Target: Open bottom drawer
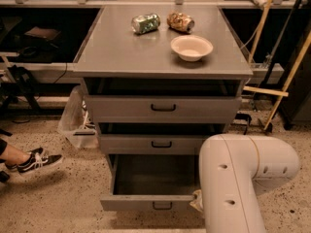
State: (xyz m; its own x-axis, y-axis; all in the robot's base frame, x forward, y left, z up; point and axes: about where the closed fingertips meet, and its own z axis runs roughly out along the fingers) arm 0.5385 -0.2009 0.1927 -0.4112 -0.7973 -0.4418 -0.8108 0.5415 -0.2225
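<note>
The open bottom drawer (150, 178) could be knocked askew by the gripper (196, 201), half hidden at its near-right corner, its grip not discernible

No lettering is legible anywhere, not even on the can (146, 23). The gripper is hidden behind the arm (233, 188), lower right.
</note>
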